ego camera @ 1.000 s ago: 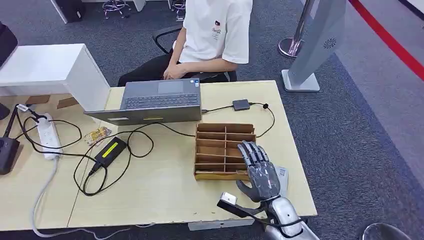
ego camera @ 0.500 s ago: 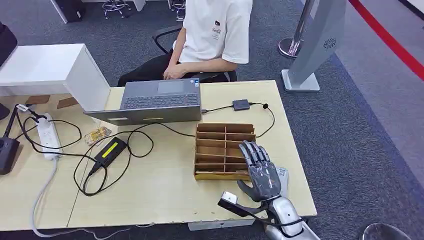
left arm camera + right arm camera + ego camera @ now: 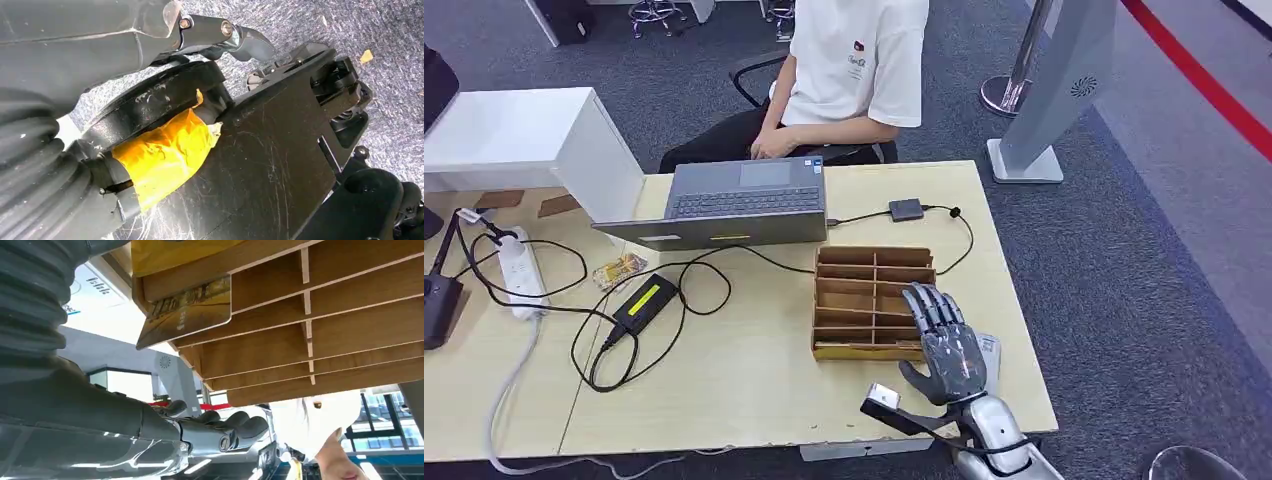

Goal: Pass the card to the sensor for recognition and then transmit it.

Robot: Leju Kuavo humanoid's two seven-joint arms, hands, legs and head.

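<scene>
Table [image 3: 754, 390]: a pale wooden top filling the left and centre of the head view, its left side cut off by the frame edge.
Person [image 3: 854, 70]: seated at the far side of the table, top centre, in a white shirt; the head is cut off by the top edge.
Laptop [image 3: 734, 200]: grey, open, upper centre, just in front of the person.
Rack [image 3: 869, 300]: a brown wooden rack with slots, centre right; its lower right corner is hidden behind the hand.
Right hand [image 3: 946, 340]: lower right, fingers stretched out and slightly apart over the rack's right edge, holding nothing that can be seen.
Left hand [image 3: 35, 165]: its grey ribbed cover fills the left of its wrist view; whether the fingers are spread or closed cannot be told.
Card [image 3: 185, 310]: a gold card sticking out of a rack slot in the upper middle of the right wrist view, its print too blurred to read.
Sensor [image 3: 906, 209]: a small dark box on a cable, upper right of the table.
</scene>
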